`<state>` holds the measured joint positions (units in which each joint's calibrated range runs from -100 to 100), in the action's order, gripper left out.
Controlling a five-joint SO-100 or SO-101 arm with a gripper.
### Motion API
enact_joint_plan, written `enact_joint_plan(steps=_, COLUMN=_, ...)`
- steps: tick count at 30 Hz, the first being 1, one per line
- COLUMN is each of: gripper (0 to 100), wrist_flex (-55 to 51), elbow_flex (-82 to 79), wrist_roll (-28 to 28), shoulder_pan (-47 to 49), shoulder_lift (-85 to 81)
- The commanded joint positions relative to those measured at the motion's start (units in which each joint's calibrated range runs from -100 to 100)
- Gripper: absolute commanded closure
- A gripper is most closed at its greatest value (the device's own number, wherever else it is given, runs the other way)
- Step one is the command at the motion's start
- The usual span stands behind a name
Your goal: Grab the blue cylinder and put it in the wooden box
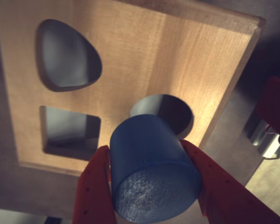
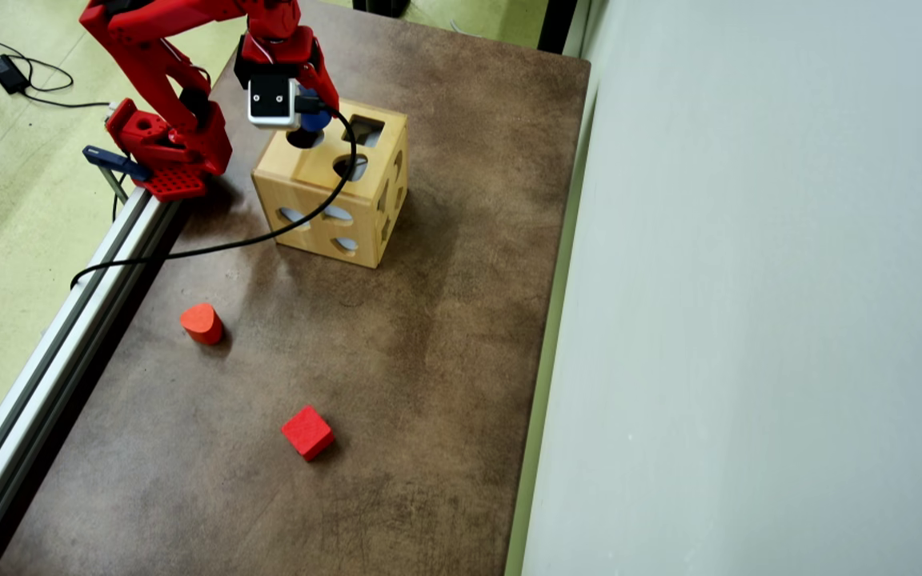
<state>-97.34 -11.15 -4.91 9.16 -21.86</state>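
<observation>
While my red two-finger gripper (image 1: 151,186) clamps the short blue cylinder (image 1: 151,172), I see it above the light-wood box's (image 1: 186,56) round hole.

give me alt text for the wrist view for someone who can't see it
A red gripper holds the blue cylinder just in front of the round hole in the wooden box. On that face, a rounded-triangle opening and a square opening sit to the left.

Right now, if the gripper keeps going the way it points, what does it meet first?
Probably the box's round hole: the gripper holds the cylinder aimed at it, though it may catch the rim.
</observation>
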Motion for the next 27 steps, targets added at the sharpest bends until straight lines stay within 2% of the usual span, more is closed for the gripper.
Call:
enact_joint_plan(steps=1, gripper=91, wrist_flex=-0.49, elbow_flex=-3.07, wrist_roll=-1.66, shoulder_pan=0.42, shoulder_lift=-2.30)
enact_joint_plan(steps=27, gripper=91, wrist_flex=-0.57, elbow_flex=-4.05, wrist_roll=-1.61, shoulder_pan=-0.40, shoulder_lift=-2.47)
